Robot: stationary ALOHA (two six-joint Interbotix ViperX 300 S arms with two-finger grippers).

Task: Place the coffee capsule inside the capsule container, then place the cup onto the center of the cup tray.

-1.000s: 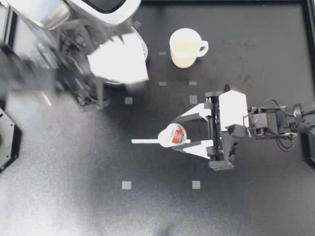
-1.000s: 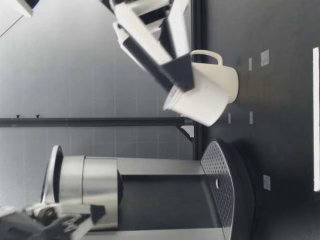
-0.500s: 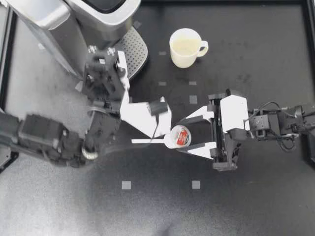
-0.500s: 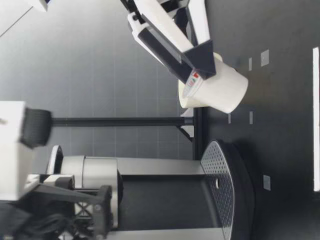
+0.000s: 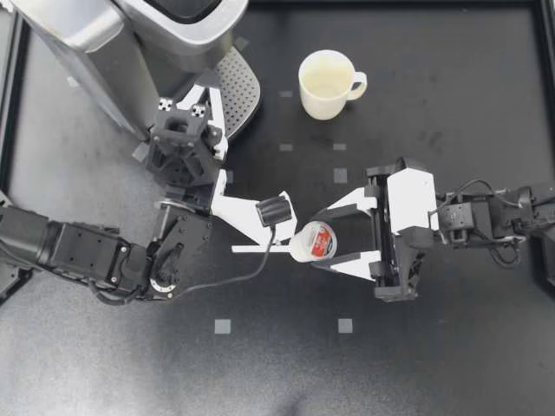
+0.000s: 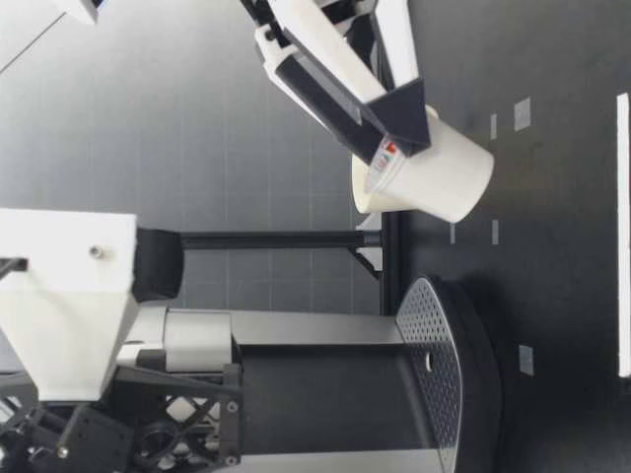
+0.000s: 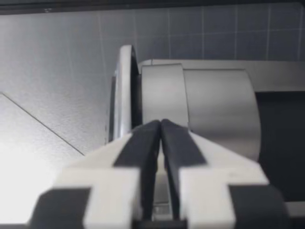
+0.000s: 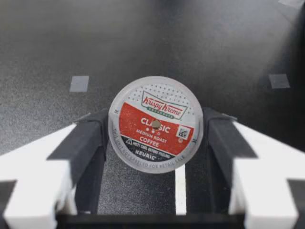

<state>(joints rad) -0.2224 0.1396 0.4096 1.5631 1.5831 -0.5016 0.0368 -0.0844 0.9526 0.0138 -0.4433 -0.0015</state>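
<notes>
Holding the coffee capsule (image 5: 310,242) above the worktop (image 5: 434,364), my right tool (image 5: 319,239) grasps its sides; my left tool (image 5: 205,94), clenched empty, is beside the coffee machine (image 5: 104,35). That arm's wrist sits well higher than the capsule.

The silver and black coffee machine (image 5: 130,43) fills a corner on my left side. My left arm (image 5: 78,251) lies between it and my right gripper (image 5: 310,240), with its white wrist block (image 5: 238,211) well higher than the red-lidded coffee capsule (image 5: 316,238) held there. The white ceramic mug (image 5: 325,84) stands apart from the perforated cup tray (image 5: 243,91). Between mug and right gripper the dark tabletop (image 5: 451,87) is bare.
</notes>
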